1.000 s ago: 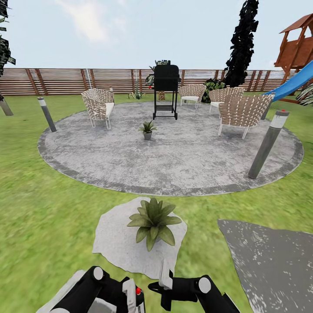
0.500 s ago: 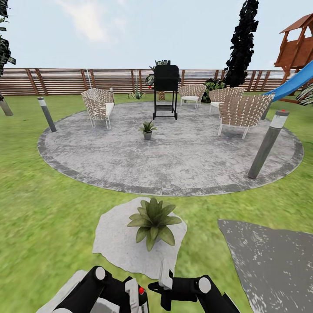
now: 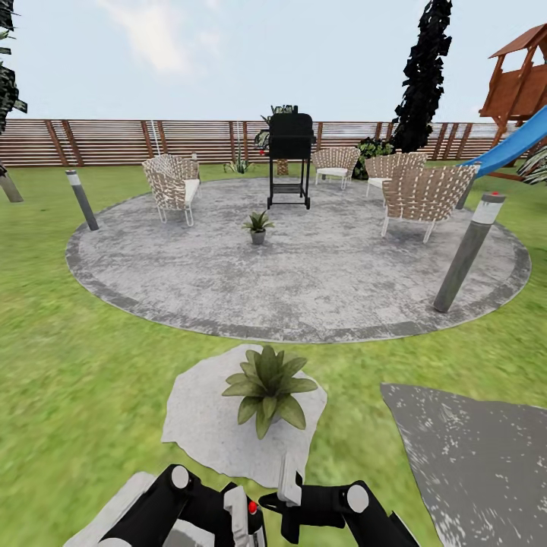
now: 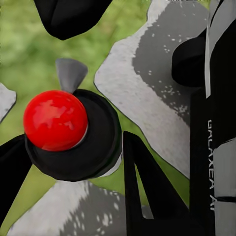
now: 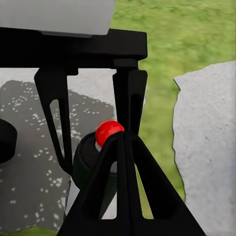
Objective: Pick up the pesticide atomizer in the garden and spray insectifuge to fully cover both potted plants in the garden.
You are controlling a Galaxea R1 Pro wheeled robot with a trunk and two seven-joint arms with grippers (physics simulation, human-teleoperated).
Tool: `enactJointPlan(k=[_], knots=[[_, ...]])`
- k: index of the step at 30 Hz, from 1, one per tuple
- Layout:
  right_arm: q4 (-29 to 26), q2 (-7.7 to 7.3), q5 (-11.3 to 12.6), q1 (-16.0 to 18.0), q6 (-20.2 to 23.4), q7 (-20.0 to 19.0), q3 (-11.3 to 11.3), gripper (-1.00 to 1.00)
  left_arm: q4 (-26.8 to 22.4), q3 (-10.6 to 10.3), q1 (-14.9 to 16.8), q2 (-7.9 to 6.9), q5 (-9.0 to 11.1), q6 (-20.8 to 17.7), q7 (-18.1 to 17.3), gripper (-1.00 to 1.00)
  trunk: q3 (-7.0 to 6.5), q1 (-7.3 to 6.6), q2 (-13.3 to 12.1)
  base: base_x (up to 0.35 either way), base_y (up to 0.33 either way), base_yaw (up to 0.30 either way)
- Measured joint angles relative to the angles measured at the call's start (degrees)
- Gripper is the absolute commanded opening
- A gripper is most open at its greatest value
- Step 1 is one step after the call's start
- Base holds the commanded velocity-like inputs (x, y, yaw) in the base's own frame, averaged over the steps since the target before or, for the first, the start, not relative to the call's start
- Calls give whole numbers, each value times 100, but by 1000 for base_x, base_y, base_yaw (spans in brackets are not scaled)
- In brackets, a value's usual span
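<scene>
My left gripper [image 3: 245,523] sits at the bottom edge of the head view, shut on the pesticide atomizer [image 3: 251,507], whose red top pokes up. The left wrist view looks down on that red top and dark atomizer body [image 4: 55,119] between the left gripper's [image 4: 73,150] fingers. My right gripper [image 3: 285,494] hovers just to the right of it, fingers together and empty. In the right wrist view the right gripper [image 5: 125,147] points at the atomizer [image 5: 108,132]. One potted plant [image 3: 266,387] stands on a pale stepping stone [image 3: 197,425] just ahead. The other potted plant [image 3: 258,226] stands on the round patio [image 3: 304,281].
Around the patio stand wicker chairs [image 3: 173,184], a black grill [image 3: 290,156] and two bollard lights [image 3: 465,254]. A dark grey slab [image 3: 471,456] lies in the lawn at the right. A slatted fence [image 3: 114,142] closes the back, with a blue slide [image 3: 509,148] at far right.
My left gripper has shifted a little to the right with the atomizer, closer to the right gripper. The view and the plants have not moved.
</scene>
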State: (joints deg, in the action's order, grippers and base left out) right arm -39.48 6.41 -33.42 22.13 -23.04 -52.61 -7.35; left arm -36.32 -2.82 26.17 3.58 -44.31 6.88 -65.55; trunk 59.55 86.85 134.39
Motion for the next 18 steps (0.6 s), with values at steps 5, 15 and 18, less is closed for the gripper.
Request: enactJointPlan(k=[5,15,18], knots=[[0,1,0,0,0,0,0,-100,0,3,0,0,1,0,-3,-100,0,0,0,0,0,0],[0,2,0,0,0,0,0,-100,0,9,0,20,10,68,-4,-100,0,0,0,0,0,0],[0,1,0,0,0,0,0,-100,0,11,0,31,10,133,-5,-100,0,0,0,0,0,0]])
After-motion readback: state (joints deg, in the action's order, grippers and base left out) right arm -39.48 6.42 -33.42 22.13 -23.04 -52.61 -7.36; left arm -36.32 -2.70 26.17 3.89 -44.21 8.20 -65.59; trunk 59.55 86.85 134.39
